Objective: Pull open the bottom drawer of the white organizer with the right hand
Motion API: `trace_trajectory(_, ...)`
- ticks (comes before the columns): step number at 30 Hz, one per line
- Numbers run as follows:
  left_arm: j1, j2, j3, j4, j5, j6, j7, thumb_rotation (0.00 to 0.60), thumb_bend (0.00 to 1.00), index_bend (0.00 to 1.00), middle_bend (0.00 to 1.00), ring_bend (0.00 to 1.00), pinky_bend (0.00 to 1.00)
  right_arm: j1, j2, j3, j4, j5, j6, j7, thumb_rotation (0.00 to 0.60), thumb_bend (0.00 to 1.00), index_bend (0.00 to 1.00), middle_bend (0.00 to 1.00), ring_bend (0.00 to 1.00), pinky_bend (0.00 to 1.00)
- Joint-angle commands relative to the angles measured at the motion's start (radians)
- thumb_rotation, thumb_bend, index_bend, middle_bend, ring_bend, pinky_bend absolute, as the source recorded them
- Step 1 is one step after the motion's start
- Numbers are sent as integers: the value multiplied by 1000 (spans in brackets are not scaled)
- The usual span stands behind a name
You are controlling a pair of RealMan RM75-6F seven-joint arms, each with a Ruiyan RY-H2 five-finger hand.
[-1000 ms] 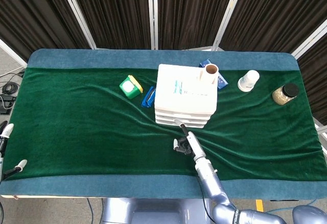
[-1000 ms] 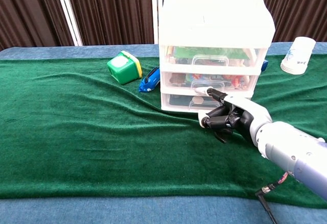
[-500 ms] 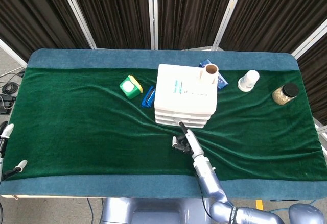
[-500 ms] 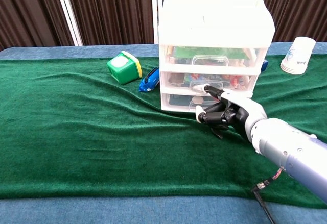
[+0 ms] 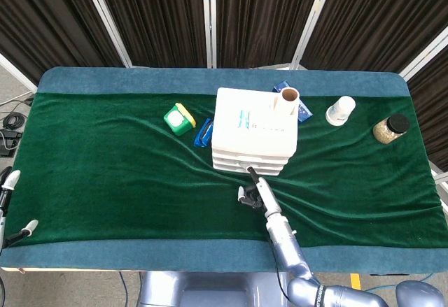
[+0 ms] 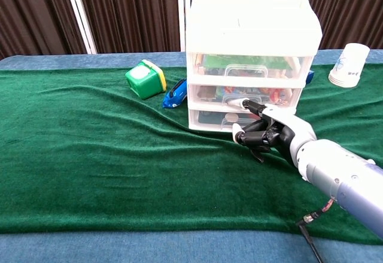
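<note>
I have the organizer (image 6: pixel 248 65) standing upright near the middle of the desk (image 5: pixel 105 167), on the green cloth, all three drawers pushed in. My right robot hand (image 6: pixel 269 132) sits right in front of the bottom drawer (image 6: pixel 221 119), low over the cloth. One finger (image 6: pixel 246 103) is stretched forward toward the front of the drawers, at about the seam between the middle and bottom ones; the others are curled under the palm. I can't make out whether that fingertip is hooked on the handle or only touching the front, so I cannot tell if the hand has hold of anything. In the head view the same hand (image 5: pixel 252 191) lies at the organizer's near edge.

My left robot hand (image 5: pixel 8 209) shows only as a few fingertips at the desk's far left edge, well apart from everything; it is wide open and holds nothing.

A green box (image 6: pixel 145 78) and a blue item (image 6: pixel 175 93) lie left of the organizer, a white cup (image 6: pixel 349 65) to the right.
</note>
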Motion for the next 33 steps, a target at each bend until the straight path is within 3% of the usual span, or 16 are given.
trace_trajectory(1, -1, 0, 0, 0, 0, -2, 0, 600, 0, 0, 0, 0, 0, 5, -4, 3, 9, 4, -7, 1, 600, 586, 123, 925, 973, 832)
trace_trajectory(8, -3, -1, 0, 2, -3, -6, 0, 600, 0, 0, 0, 0, 0, 11, -3, 5, 17, 2, -34, 26, 600, 592, 145, 925, 973, 832)
trace_trajectory(16, -3, -1, 1, 1, -3, -8, 2, 600, 0, 0, 0, 0, 0, 8, 7, 2, 1, -9, -37, 37, 600, 608, 290, 925, 973, 833)
trace_trajectory(33, -1, -3, 4, -2, 5, -3, 13, 600, 0, 0, 0, 0, 0, -33, 71, -40, -79, -38, -29, 66, 600, 608, 301, 925, 974, 832)
